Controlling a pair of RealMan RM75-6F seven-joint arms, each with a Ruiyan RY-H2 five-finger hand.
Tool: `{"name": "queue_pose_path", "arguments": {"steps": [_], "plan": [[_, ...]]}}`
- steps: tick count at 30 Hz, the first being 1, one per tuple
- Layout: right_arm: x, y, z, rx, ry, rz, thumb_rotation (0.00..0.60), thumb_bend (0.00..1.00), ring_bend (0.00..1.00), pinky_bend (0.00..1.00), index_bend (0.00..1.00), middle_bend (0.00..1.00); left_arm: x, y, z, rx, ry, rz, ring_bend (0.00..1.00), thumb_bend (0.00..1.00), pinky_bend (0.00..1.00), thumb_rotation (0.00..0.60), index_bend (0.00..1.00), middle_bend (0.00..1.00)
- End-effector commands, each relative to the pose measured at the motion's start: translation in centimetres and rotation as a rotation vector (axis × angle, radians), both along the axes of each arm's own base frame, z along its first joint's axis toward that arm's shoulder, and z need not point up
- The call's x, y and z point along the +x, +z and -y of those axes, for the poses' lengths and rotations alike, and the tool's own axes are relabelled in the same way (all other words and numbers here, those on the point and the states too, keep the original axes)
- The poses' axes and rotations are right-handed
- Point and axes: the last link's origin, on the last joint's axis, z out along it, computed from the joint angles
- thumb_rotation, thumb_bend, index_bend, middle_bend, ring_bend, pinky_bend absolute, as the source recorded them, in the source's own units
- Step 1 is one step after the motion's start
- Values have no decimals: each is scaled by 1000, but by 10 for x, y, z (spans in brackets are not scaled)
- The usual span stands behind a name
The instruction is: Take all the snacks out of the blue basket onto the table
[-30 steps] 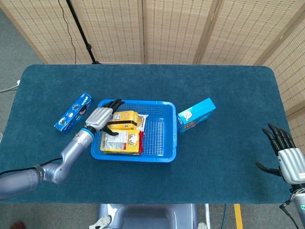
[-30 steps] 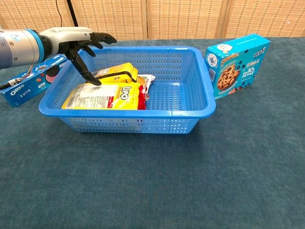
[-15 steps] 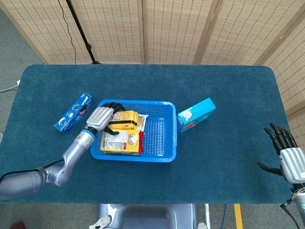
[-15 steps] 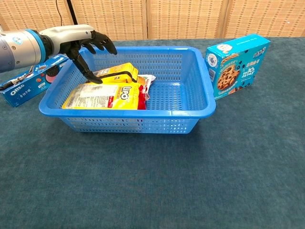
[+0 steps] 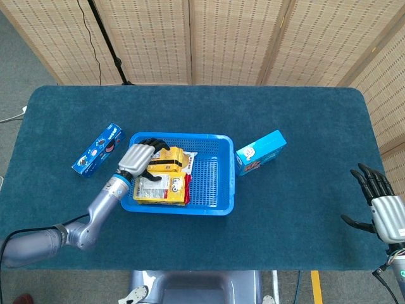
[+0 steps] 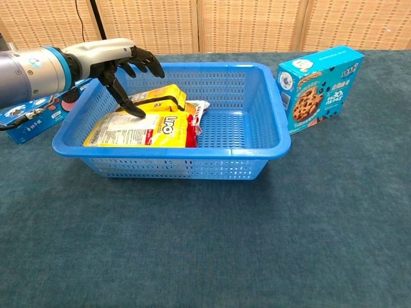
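Further over the blue basket (image 6: pixel 270 115) now — left robot hand (image 6: pixel 119 61) above yellow snack packs (image 6: pixel 144 125).

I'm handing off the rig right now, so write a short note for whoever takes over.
Left hand: over the left end of the blue basket, fingers spread above the snacks, holding nothing.
Right hand: open, idle at the table's right edge.
Out already: cookie box right of the basket, Oreo box left of it.
Left to do: yellow box, yellow packet and a small packet beside them remain in the basket.
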Motion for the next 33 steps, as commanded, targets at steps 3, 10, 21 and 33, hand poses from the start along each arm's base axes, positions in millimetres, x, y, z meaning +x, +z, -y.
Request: {"name": "queue_pose_path", "arguments": {"steps": [3,10,21,33], "plan": [[-2,1,1,-4,-12,4,600,0,0,59,0,0,8,-10,-8,4,19,-8,141,0,184,600,270,223],[-4,1,2,-2,-19,4,600,0,0,59,0,0,5,-12,-17,10,57,-31,141,0,184,600,270,223],[-5,2,3,0,-23,8,600,0,0,59,0,0,3,-27,-20,-20,87,-48,125,1,184,600,270,211],[-5,1,3,11,-21,18,600,0,0,59,0,0,-1,-34,-24,2,116,-77,328,272,538,600,387,354]]}}
